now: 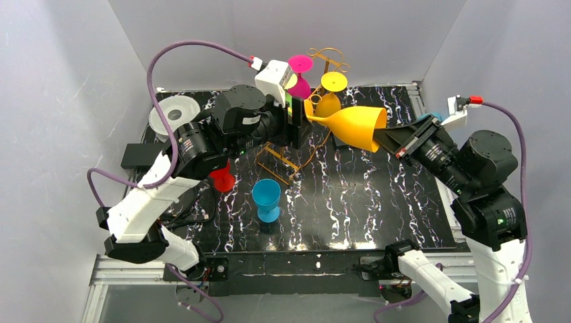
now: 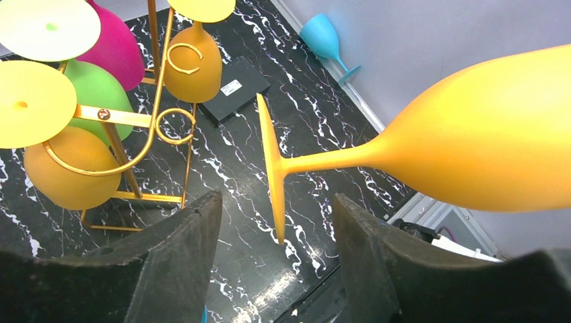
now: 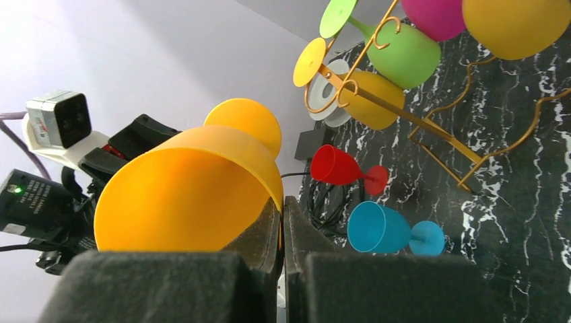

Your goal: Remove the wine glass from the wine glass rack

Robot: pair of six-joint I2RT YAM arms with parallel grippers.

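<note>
An orange wine glass [image 1: 353, 126] lies sideways in the air, off the golden wire wine glass rack [image 1: 283, 160]. My right gripper [image 1: 390, 142] is shut on its rim, one finger inside the bowl [image 3: 182, 188]. In the right wrist view the right gripper [image 3: 283, 208] pinches the rim's thin wall. My left gripper [image 2: 276, 208] is open, its jaws standing on either side of the glass's foot [image 2: 273, 168] without touching it. The wine glass rack [image 2: 158, 87] stands just behind and left of that foot.
Pink [image 1: 299, 84], orange [image 1: 328, 102] and green [image 2: 101, 87] glasses hang on the rack. A red glass [image 1: 222, 178] and a blue glass [image 1: 266, 198] rest on the black marbled table. A white tape roll [image 1: 174, 114] and a black box [image 1: 138, 156] sit at the left; walls enclose the table.
</note>
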